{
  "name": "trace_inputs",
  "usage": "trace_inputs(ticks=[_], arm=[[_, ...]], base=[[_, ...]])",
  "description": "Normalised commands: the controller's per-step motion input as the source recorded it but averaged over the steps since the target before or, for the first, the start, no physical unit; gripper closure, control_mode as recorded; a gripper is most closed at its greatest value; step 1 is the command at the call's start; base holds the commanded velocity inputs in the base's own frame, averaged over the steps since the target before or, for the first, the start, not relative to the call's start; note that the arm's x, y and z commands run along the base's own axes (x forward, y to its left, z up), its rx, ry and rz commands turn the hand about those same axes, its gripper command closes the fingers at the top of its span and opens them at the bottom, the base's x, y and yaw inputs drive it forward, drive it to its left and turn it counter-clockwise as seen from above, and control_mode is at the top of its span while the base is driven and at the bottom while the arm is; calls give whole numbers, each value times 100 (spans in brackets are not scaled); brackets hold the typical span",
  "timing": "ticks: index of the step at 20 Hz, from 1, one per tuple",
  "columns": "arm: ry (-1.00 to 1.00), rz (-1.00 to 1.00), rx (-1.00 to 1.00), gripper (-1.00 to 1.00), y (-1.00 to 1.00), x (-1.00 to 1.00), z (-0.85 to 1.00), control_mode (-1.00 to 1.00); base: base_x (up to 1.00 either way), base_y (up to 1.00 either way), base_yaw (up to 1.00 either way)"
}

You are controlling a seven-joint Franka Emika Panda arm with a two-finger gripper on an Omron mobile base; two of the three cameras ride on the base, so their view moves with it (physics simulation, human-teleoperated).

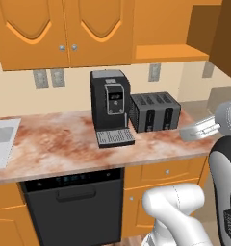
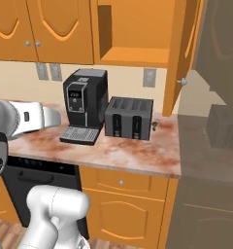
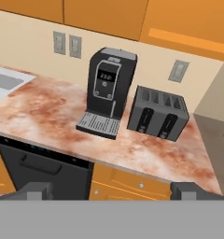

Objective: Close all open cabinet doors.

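Observation:
Two cabinet doors at the upper left are shut, their silver knobs side by side; they also show as the doors. To their right a cabinet stands open, its bare shelf and inside exposed. Its open door swings out toward me above the counter's right end, knob at its lower edge. My gripper hangs in front of the counter edge, well below and left of that door, also seen as the gripper. In the hand view its fingertips stand wide apart, open and holding nothing.
A black coffee machine and a dark toaster stand on the marbled counter. A sink lies at the left and a black dishwasher sits under the counter. A tall dark unit borders the right.

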Motion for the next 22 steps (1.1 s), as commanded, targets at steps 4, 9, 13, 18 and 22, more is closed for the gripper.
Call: trace_inputs(ticks=[4, 9, 13, 18, 22], arm=[[0, 0, 0, -100, 0, 0, 0, 100], [0, 0, 0, -100, 0, 0, 0, 100], [0, 0, 0, -100, 0, 0, 0, 100], [0, 0, 0, -100, 0, 0, 0, 100], [0, 0, 0, -100, 0, 0, 0, 100]], base=[[11, -39, 2], [18, -46, 8], [17, -47, 9], [4, -24, 6], [7, -1, 1]])
